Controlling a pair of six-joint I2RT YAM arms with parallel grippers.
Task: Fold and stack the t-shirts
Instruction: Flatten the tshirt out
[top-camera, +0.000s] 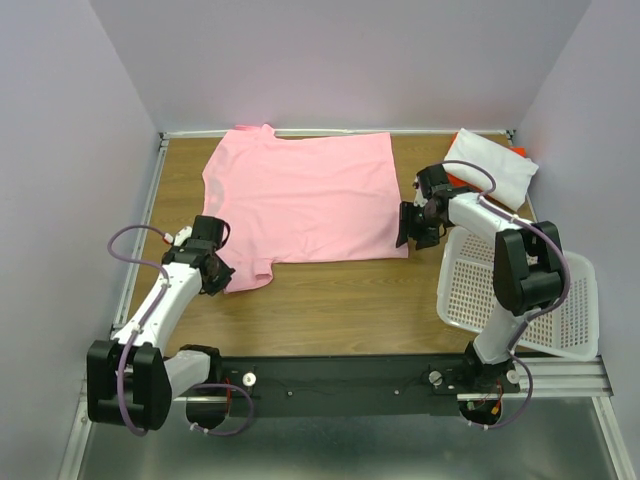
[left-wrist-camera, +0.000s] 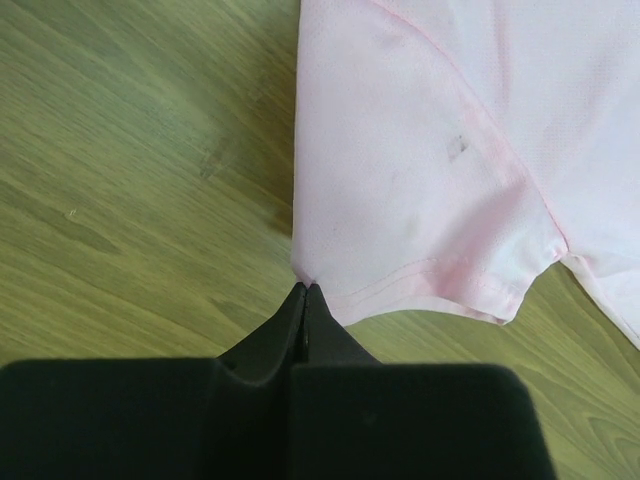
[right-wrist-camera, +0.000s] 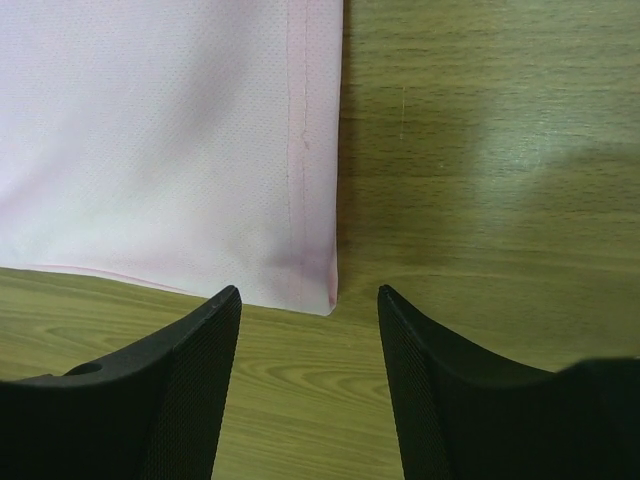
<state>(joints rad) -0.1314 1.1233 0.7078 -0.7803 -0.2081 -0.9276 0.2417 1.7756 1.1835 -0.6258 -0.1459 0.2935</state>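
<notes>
Roughly, I judge us partway through: the white t-shirt (top-camera: 492, 165) sits folded at the far right on top of the orange-red t-shirt (top-camera: 521, 152) (only its edges peek out), so those two look done. The pink t-shirt (top-camera: 305, 195) lies flat and unfolded across the far middle of the table (top-camera: 330, 300). My left gripper (left-wrist-camera: 305, 295) is closed, tips at the near left sleeve corner; whether cloth is caught I cannot tell. My right gripper (right-wrist-camera: 308, 292) gapes around the near right hem corner, holding nothing. Folding and stacking the pink one is left.
</notes>
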